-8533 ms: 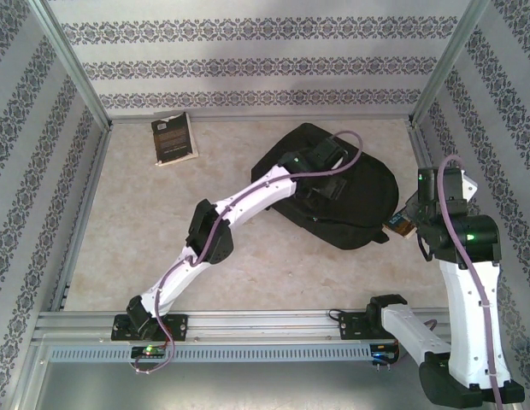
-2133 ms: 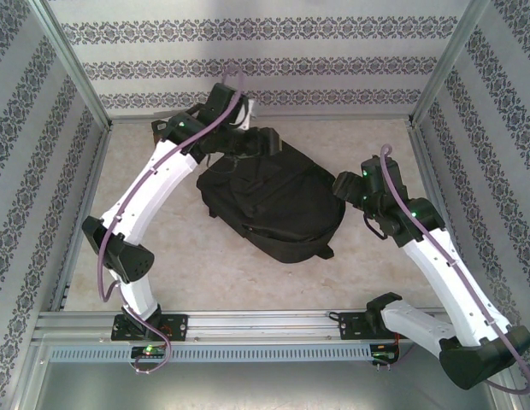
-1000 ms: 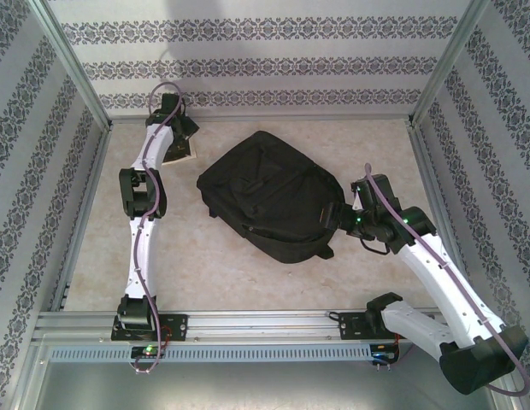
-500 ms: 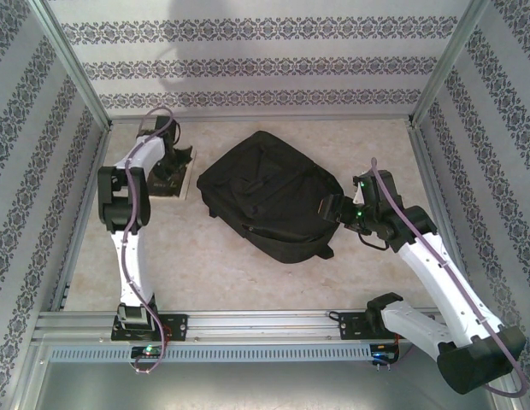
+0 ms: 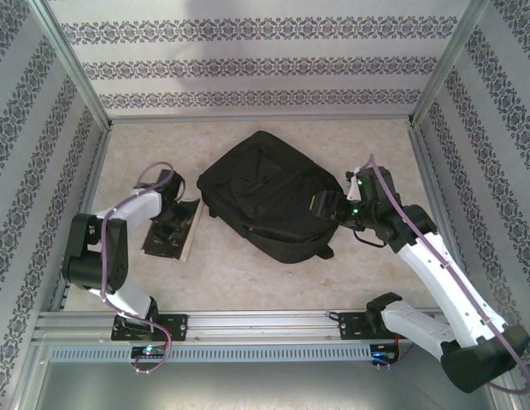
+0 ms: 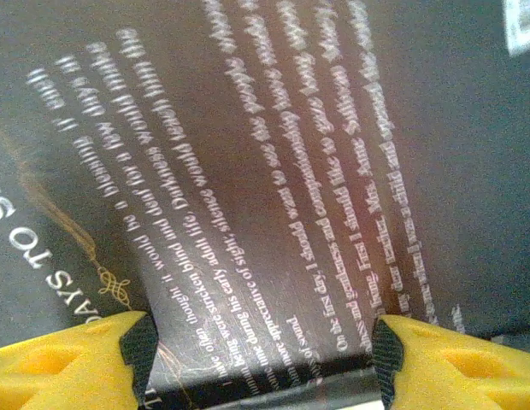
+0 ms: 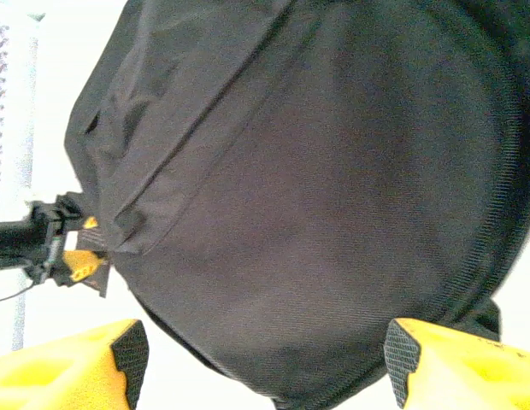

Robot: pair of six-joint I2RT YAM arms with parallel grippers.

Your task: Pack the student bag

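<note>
Student bag (image 5: 267,190) lies flat in the middle of the bench (image 5: 248,278), black and soft. Its long axis runs on a diagonal from the far left down to its rounded end at the near right. I see no gaping opening from the top view, so I cannot tell which zipper is undone, if any. To its left, just beside it and not quite touching, sits the book (image 5: 173,231), dark-covered with white print, its long axis running roughly near to far and leaning a little toward the bag. My left hand (image 5: 168,224) is right on that book. In the left wrist view the cover passes between the 2 yellow fingers (image 6: 68,359) with the book's end spanning from 1 pad to the other, so I judge the hand is open over that end, not yet grasping the book. My right hand (image 5: 321,207) sits at the bag's right flank, released, its jaws standing wide and aimed at the rounded fabric; whether it touches the cloth I cannot tell. So the left arm is at the book and the right is nearer the bag. The coming move, I reckon, is a short carry to the right, and it turns on the right hand lifting a flap open on that side first.
</note>
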